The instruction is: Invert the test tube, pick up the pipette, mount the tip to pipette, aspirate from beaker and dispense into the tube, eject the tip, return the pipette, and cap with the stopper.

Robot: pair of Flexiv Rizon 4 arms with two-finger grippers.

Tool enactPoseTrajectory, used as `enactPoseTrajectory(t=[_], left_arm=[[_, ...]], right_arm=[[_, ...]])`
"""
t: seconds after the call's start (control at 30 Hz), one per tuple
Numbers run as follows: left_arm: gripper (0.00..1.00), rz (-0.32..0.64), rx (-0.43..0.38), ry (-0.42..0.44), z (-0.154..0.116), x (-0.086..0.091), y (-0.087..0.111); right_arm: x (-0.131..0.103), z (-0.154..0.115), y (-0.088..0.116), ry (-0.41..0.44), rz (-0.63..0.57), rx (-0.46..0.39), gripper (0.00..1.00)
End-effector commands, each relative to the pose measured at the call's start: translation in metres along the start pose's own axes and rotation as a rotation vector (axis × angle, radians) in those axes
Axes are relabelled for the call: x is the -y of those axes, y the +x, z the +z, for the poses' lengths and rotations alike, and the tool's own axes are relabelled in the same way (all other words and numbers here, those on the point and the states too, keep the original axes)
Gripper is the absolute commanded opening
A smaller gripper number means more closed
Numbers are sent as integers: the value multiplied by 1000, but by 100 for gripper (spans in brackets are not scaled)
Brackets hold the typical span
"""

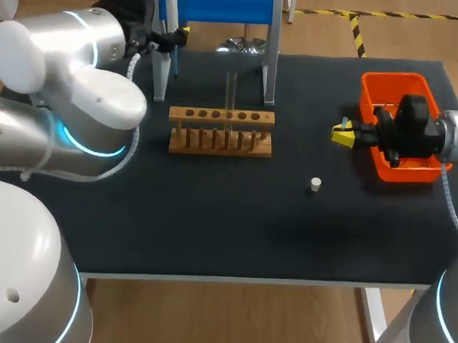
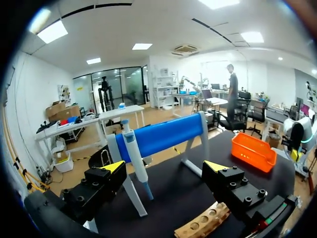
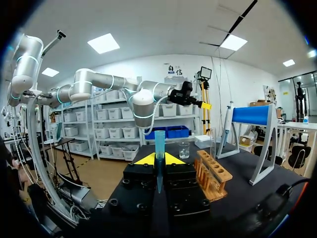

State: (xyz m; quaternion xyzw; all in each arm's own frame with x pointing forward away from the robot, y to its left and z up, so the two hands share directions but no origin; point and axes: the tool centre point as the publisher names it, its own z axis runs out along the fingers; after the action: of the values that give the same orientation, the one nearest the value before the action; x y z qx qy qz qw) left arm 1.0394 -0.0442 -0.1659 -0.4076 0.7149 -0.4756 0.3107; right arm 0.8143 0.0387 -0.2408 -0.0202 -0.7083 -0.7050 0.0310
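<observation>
The blue-and-white pipette (image 1: 170, 7) hangs on the blue-barred stand (image 1: 222, 6) at the back of the table. My left gripper (image 1: 173, 39) is open right in front of it; in the left wrist view the pipette (image 2: 136, 158) stands just ahead of the left gripper (image 2: 165, 168), nearer one finger and untouched. My right gripper (image 1: 342, 134) is beside the orange bin, shut on a blue pipette tip (image 3: 159, 141) that stands upright in it. A clear test tube (image 1: 231, 91) stands in the wooden rack (image 1: 221, 130). The white stopper (image 1: 315, 184) lies on the mat. The beaker (image 3: 184, 149) sits to the left of the rack.
An orange bin (image 1: 400, 134) stands at the right of the table, partly under my right arm. The stand's white legs (image 1: 270, 66) flank the space behind the rack. The dark mat (image 1: 211, 217) covers the table up to its front edge.
</observation>
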Motion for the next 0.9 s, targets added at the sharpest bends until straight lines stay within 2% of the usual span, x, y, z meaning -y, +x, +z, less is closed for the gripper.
enactPoseTrajectory(t=[0.03, 0.4, 0.9], left_arm=[[100, -20, 158, 16, 13, 0, 1], [100, -84, 250, 63, 28, 0, -8], [100, -175, 311, 151, 43, 1, -14]], right_arm=[[0, -1, 1, 1, 0, 1, 0], [0, -1, 1, 1, 0, 1, 0], [0, -1, 1, 1, 0, 1, 0]])
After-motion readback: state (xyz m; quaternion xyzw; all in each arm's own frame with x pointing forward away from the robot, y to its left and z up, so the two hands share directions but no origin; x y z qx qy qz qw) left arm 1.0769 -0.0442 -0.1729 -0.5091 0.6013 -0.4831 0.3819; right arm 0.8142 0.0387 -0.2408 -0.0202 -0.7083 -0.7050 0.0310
